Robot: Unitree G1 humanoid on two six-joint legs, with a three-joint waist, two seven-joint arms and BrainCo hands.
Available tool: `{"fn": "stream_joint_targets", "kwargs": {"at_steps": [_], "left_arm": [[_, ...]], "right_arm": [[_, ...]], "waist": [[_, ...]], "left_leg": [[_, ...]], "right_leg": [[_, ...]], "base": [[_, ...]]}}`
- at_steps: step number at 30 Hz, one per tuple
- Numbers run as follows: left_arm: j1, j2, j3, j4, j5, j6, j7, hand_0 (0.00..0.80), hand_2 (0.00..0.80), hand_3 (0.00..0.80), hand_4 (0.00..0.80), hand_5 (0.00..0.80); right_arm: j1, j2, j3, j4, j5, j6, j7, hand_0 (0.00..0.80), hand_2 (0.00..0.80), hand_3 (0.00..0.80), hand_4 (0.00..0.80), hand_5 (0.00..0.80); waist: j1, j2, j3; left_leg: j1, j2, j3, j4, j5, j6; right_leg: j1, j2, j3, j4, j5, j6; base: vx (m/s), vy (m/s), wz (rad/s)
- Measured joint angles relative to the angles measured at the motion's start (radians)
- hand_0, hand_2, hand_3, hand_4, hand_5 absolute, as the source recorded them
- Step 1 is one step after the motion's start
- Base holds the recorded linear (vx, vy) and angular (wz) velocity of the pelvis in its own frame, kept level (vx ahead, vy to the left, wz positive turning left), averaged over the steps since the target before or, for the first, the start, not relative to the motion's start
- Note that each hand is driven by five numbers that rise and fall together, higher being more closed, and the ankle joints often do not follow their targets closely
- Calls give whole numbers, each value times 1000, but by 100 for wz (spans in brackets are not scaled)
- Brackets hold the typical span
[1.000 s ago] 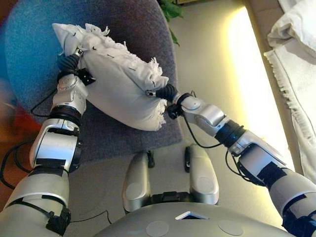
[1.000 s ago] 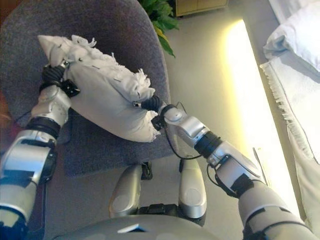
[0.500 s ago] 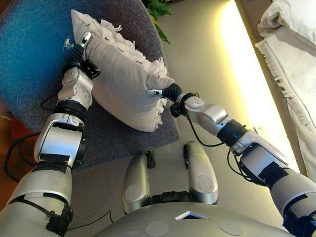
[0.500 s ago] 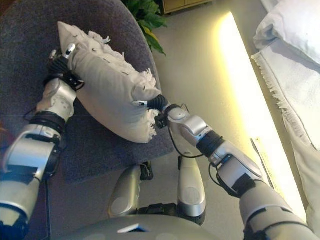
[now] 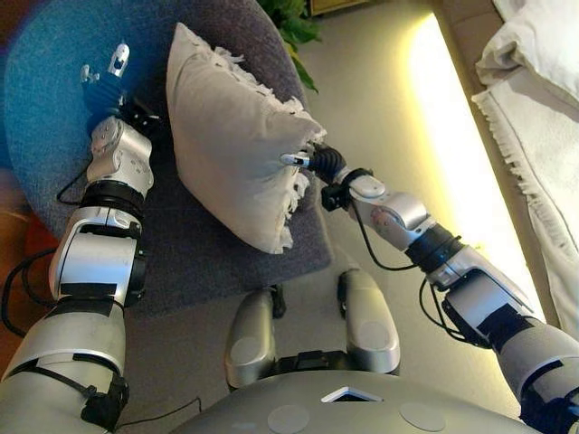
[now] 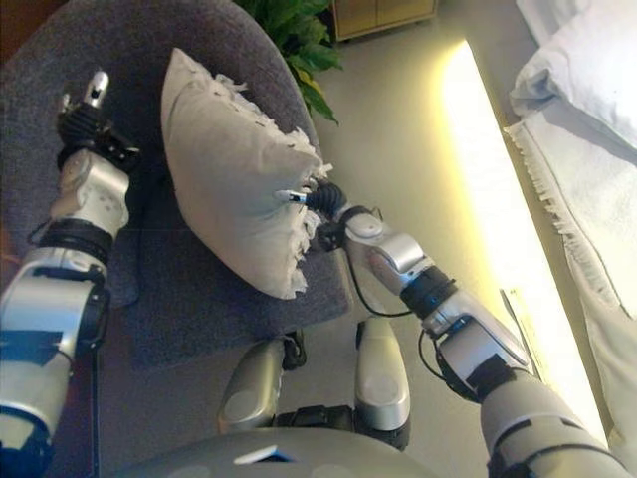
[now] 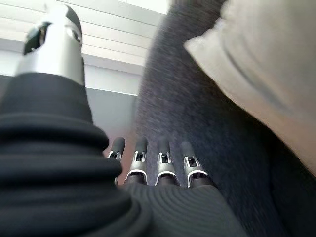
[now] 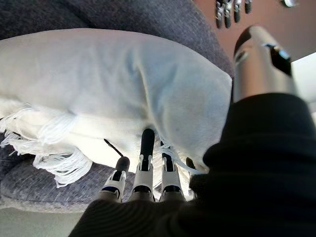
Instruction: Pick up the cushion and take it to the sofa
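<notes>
Cushion standing on edge on the armchair, right robot hand touching it.
White fringed cushion is tilting upright on the grey armchair; right robot hand is pressing straight fingers into its fringed side; left robot hand is hanging apart, fingers relaxed, holding nothing.

Bare floor between armchair and sofa.

Grey armchair, leafy plant, perhaps a cabinet behind.
</notes>
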Motion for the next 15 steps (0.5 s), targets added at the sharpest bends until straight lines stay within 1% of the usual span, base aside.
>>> {"fn": "stream_joint_targets", "kwargs": {"at_steps": [2, 5, 7, 8, 11, 15], "left_arm": [[34, 0, 20, -59, 0, -4, -24, 0, 0, 0, 0, 0], [104, 0, 31, -130, 2, -23, -51, 0, 0, 0, 0, 0], [128, 0, 46, -152, 2, -29, -58, 0, 0, 0, 0, 0], [138, -1, 54, -158, 1, -35, -66, 0, 0, 0, 0, 0], [143, 1, 64, -171, -4, -45, -79, 0, 0, 0, 0, 0], [213, 0, 67, -263, -6, -43, -126, 0, 0, 0, 0, 0]], "right_arm": [[52, -23, -19, -24, -3, -19, 18, 0, 0, 0, 0, 0], [127, -72, -62, -43, -13, -47, 47, 0, 0, 0, 0, 0], [166, -99, -86, -51, -20, -60, 61, 0, 0, 0, 0, 0], [186, -107, -107, -51, -20, -65, 66, 0, 0, 0, 0, 0], [214, -109, -152, -50, -20, -105, 67, 0, 0, 0, 0, 0], [224, -86, -184, -51, -21, -166, 69, 0, 0, 0, 0, 0]], "waist": [[1, 16, -11], [3, 52, -49], [8, 63, -65], [11, 69, -85], [22, 74, -120], [28, 77, -193]], "left_leg": [[31, -1, 0, -63, 30, 3], [68, -3, -1, -149, 67, 8], [105, -4, -2, -192, 80, 10], [112, -4, -3, -206, 82, 10], [144, 0, -3, -232, 88, 11], [159, 5, -1, -254, 89, 9]], "right_leg": [[29, 2, -16, -47, 13, 3], [65, 8, -35, -116, 34, 9], [100, 11, -44, -150, 38, 13], [111, 14, -49, -166, 40, 15], [152, 23, -56, -206, 46, 20], [177, 31, -66, -242, 49, 21]], "base": [[37, 8, 16], [36, 3, 12], [56, -11, 10], [50, -12, 6], [37, -17, 4], [-9, -26, 3]]}}
